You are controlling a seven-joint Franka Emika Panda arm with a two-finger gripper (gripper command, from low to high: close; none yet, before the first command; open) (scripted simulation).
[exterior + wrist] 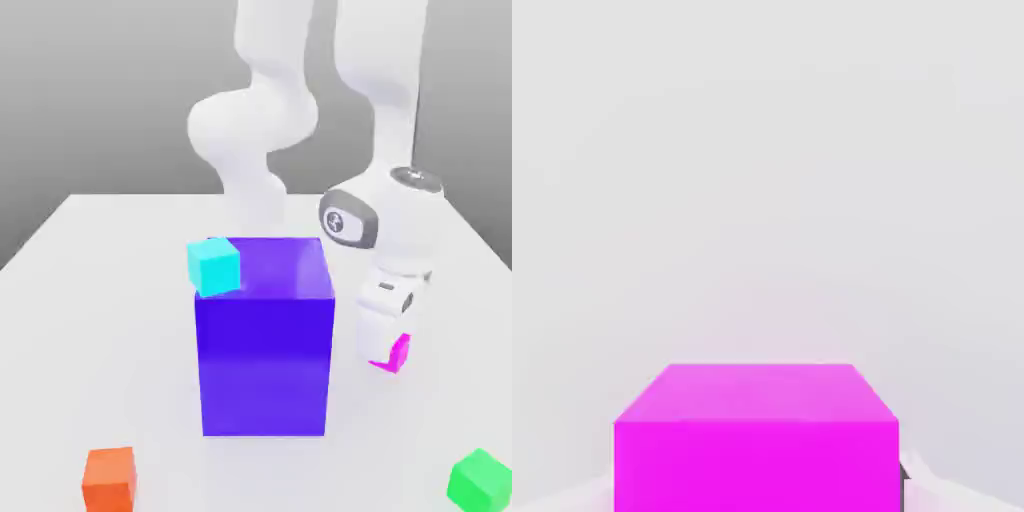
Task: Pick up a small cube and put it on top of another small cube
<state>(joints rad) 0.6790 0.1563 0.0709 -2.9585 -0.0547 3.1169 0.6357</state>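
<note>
Beside the blue block: gripper down at pink cube

On the exterior view's right of the blue block (264,340), the gripper (385,355) sat low over the table (80,300), pink cube (397,354) at its tip, mostly hidden by the hand. Hand view had the pink cube (757,435) right up close. Jaws: couldn't tell if closed on it. Cyan cube (214,265) on the block's top corner; orange cube (109,478) and green cube (479,481) at the near edge, well apart

Your tool (385,345) hangs low right of the blue block (264,340), a pink cube (397,353) at its tip. A cyan cube (214,265) sits on the block's corner; orange (109,478) and green (479,480) cubes lie near you.
</note>
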